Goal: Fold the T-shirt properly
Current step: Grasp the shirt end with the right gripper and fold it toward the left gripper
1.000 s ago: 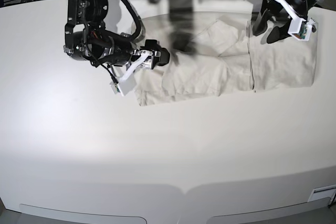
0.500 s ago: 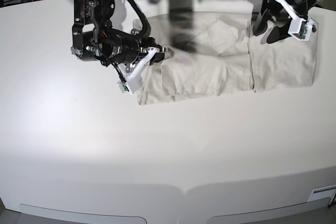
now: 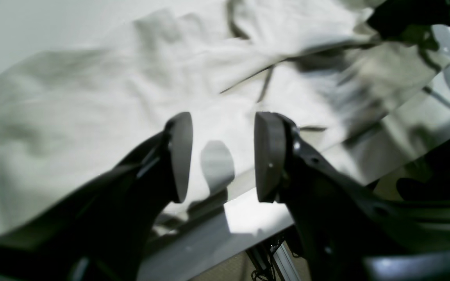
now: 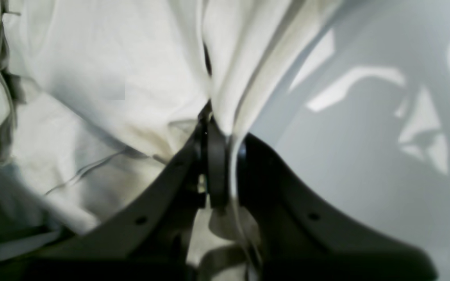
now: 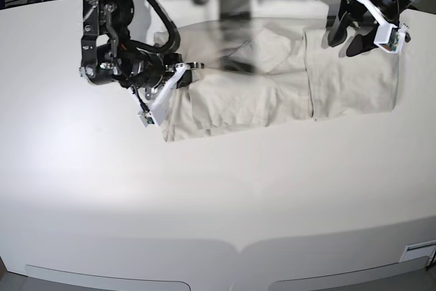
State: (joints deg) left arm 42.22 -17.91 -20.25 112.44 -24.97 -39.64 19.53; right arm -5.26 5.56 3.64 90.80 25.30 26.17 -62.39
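We have the T-shirt (image 5: 272,80) spread across the far side of the table (image 5: 204,202); our right gripper (image 4: 219,156) is clamped on a cloth edge at the left, the left gripper (image 3: 217,156) gapes empty — lift slowly, keeping the fold flat — no containers here

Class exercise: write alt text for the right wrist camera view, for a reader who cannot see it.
The right gripper, black and seen close up, is shut on a bunched fold of the pale beige cotton T-shirt. Wrinkled cloth fills the left and centre of the picture; on the right, arm shadows fall across the bare white table.
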